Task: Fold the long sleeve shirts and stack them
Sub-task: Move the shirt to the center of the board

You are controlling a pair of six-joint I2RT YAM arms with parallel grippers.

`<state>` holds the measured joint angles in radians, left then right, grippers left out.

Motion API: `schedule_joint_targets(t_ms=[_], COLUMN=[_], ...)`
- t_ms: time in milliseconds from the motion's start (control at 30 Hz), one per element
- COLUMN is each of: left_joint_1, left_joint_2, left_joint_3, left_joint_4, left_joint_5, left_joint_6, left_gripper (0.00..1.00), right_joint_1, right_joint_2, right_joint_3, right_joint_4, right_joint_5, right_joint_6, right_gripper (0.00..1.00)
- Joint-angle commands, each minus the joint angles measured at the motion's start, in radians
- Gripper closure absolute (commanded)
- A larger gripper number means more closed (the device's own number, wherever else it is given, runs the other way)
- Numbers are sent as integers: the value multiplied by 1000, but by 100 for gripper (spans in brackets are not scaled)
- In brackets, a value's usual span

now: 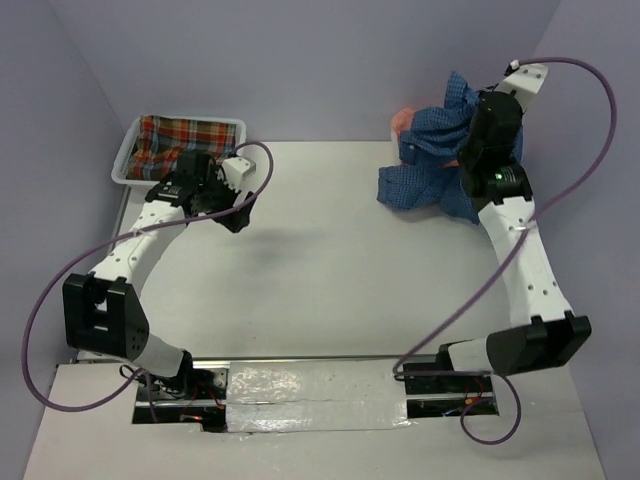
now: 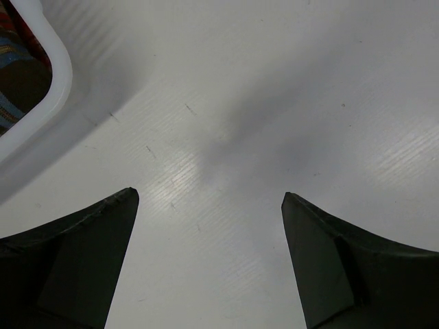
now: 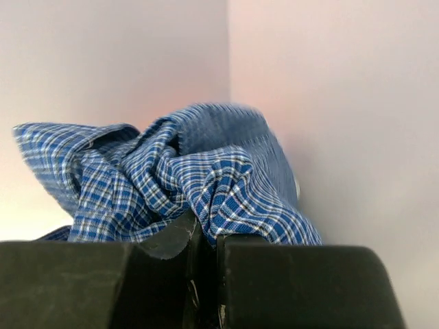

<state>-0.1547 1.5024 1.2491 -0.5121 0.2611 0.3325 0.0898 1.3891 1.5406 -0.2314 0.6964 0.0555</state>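
Closest in, both arms are bolted at the front edge of the white desk (image 1: 330, 260). The left arm (image 1: 130, 250) reaches forward and slightly to the right. The left jaws are released and spread wide, with nothing between them. In the left wrist view they hang over bare desk surface.

Just beyond and to the left of those jaws is a white tray (image 1: 125, 165) at the far-left corner. Its rounded rim also shows at the edge of the left wrist view (image 2: 58, 75). The red-green plaid shirt (image 1: 185, 135) lies bunched inside it.

The right arm (image 1: 525, 260) stretches to the far-right corner. The right jaws are clenched on a fold of the blue checked shirt (image 3: 192, 171), and the cloth bulges out in crumpled ridges just above the pinched fingers. From overhead, the blue checked shirt (image 1: 430, 130) hangs from that grip, and its lower part seems to trail onto the desk, though the arm hides where they meet.

Farthest back, a little of the salmon orange shirt (image 1: 402, 122) shows behind the blue one, against the rear wall.
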Motion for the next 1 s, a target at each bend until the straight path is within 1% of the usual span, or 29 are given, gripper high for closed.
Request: schedule_joint_targets(t_ms=[0,33,67,100,133,200,233,267,300,333,367,400,433,467,500,533,567,600,633,667,700,733,767,800,867,967], left_joint_1=[1,1,4,15,21,46,61,75,119,145,177,240,265,283,315,325,337,340,339,339,339,339,339,339,340,327], left_joint_2=[-71,-80,-91,-112,-120,-137,-139,-142,-148,-152,-162,-168,-172,-185,-189,-195,-209,-217,-225,-237,-243,-248,-254,-254,-248,-231], left_joint_3=[-7,-11,-13,-17,-22,-5,3,12,32,41,49,62,72,78,93,101,110,111,115,113,112,110,105,104,95,75], left_joint_4=[-17,-19,-20,-16,-14,-22,-29,-45,-52,-57,-60,-60,-59,-60,-66,-68,-68,-62,-62,-59,-57,-48,-43,-42,-54,-112], left_joint_5=[32,33,36,53,62,108,131,157,221,254,283,303,312,308,305,302,300,300,319,332,345,351,355,351,349,348], left_joint_6=[-26,-27,-32,-38,-47,-70,-79,-91,-101,-108,-115,-119,-127,-125,-121,-109,-105,-104,-96,-95,-95,-95,-101,-110,-102,-60], left_gripper=[1,1,1,1,1,1,1,1,1,1,1,1,1,1,1,1,1,1,1,1,1,1,1,1,1,1], right_joint_1=[80,156,200,244,325,398,466,506,545,632,675,715,747,767,768,760,737,717,691,659,589,559,535,487,452,438], right_joint_2=[-91,-143,-171,-200,-249,-278,-286,-282,-260,-243,-224,-169,-133,-98,-23,20,65,164,215,259,339,375,404,450,478,438], right_joint_3=[79,78,66,62,64,128,160,215,257,271,285,300,337,363,389,445,484,522,596,627,647,657,652,627,583,452], right_joint_4=[107,134,206,228,228,184,156,115,103,93,95,92,87,52,22,-53,-103,-165,-295,-353,-403,-472,-494,-514,-533,-511], right_joint_5=[43,41,38,26,-39,-144,-257,-308,-387,-406,-403,-384,-326,-304,-295,-232,-206,-195,-231,-291,-372,-452,-566,-602,-638,-551], right_joint_6=[-113,-191,-232,-270,-307,-275,-258,-244,-234,-240,-250,-270,-272,-261,-203,-174,-130,-102,-62,49,91,130,188,208,221,186], right_gripper=[100,100,100,100,100,100,100,100,100,100,100,100,100,100,96,85,83,81,80,77,70,40,25,1,0,0])
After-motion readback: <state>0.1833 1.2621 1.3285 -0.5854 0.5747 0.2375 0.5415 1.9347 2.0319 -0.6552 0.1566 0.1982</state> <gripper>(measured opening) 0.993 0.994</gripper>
